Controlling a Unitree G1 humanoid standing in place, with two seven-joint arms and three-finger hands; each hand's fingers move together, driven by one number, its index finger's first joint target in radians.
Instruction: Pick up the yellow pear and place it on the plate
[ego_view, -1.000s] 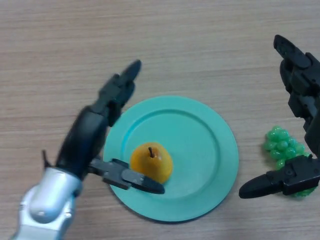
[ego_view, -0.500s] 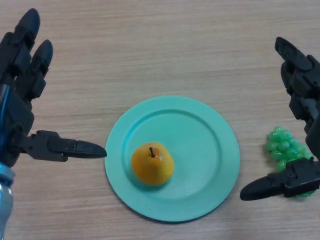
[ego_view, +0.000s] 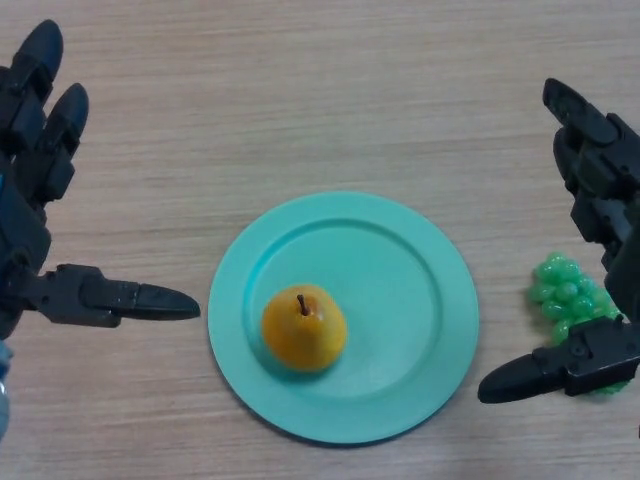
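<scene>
I am seeing the left robot hand (ego_view: 35, 215) hanging spread at the left edge of the light wood-grain counter (ego_view: 330, 90), fingers straight, thumb pointing toward the round turquoise plate (ego_view: 420, 300) without touching it and holding nothing. The small yellow pear (ego_view: 304, 328) is sitting on the plate, in its front-left part, well inside the rim. It is standing roughly upright, its long axis pointing up at my camera, the dark stem leaning slightly toward the far edge of the counter. I am judging the placing done, so what remains is only parking the arms clear of the plate. At the right edge the right robot hand (ego_view: 600, 220) is idling, relaxed and empty, over a bunch of green plastic grapes (ego_view: 565, 290) lying just beside the plate.
</scene>
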